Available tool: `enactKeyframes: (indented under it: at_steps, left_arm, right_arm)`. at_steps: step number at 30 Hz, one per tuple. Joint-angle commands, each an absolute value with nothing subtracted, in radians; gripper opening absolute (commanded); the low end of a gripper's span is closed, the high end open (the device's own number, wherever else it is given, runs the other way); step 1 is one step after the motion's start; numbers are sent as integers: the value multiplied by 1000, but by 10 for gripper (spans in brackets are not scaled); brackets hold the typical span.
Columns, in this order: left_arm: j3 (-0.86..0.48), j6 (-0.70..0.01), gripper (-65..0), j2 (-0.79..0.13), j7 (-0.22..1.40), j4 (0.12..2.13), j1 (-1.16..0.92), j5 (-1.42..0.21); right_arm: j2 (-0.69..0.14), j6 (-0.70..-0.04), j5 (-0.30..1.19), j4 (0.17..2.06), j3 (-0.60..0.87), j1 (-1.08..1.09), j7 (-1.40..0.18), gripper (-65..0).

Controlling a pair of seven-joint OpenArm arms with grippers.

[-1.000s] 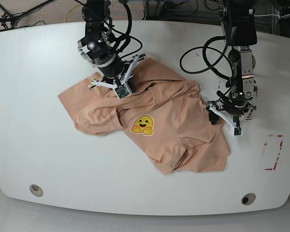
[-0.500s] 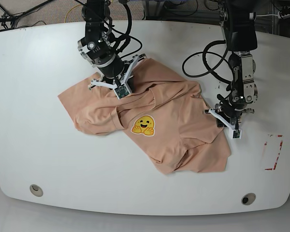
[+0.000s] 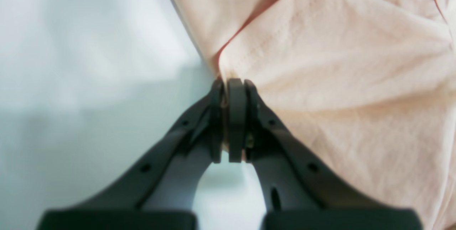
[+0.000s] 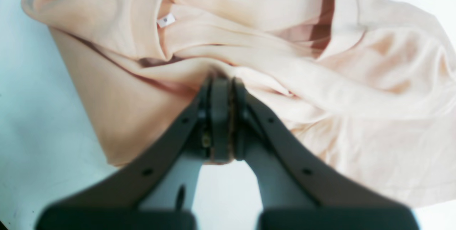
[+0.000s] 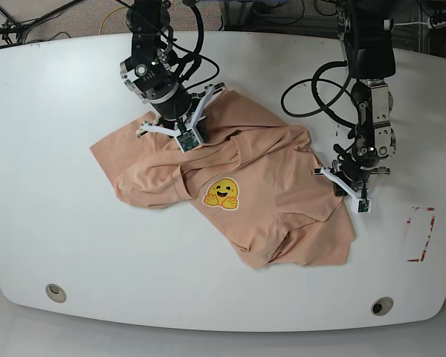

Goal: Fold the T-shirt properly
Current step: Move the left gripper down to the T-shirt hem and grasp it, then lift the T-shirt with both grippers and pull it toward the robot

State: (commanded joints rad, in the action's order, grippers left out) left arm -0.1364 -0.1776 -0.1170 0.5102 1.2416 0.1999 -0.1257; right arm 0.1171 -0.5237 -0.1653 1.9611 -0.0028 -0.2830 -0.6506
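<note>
The shirt (image 5: 230, 186) lies rumpled near the middle of the table (image 5: 52, 223), its yellow emoji print (image 5: 221, 193) facing up and the cloth bunched in ridges around it. One sleeve or corner trails toward 9 o'clock, and the hem end spreads toward 5 o'clock.

The right gripper (image 4: 221, 80) sits at the shirt's 11 o'clock edge. Its wrist view shows the jaws pressed together on a fold of cloth just below the collar, where a small white label (image 4: 166, 20) shows. The left gripper (image 3: 231, 82) is at the 3 o'clock edge of the shirt; its jaws are pinched on the very border of the fabric, right where cloth meets bare table.

By my reading, the step in hand is the grasp before spreading: both arms have a hold on opposite edges, and the shirt is far from flat, so folding proper has not begun.

The next move likely calls for lifting both pinches together and drawing them apart, toward 10 and 4 o'clock, so the creases pull out and the shirt can be laid smooth. The left hold looks thin, taking only the edge, so it may slip under tension. The right hold may catch more than one layer, which could drag a fold along instead of opening it.
</note>
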Motion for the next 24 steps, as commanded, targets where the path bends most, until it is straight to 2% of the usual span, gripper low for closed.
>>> enactKeyframes:
  at_steps: [24]
  left_arm:
    - [-134,-171,-650,-131,577,1668,153,-124]
  right_arm:
    - [87,-528,-161,2110,48,-263,-648,-643]
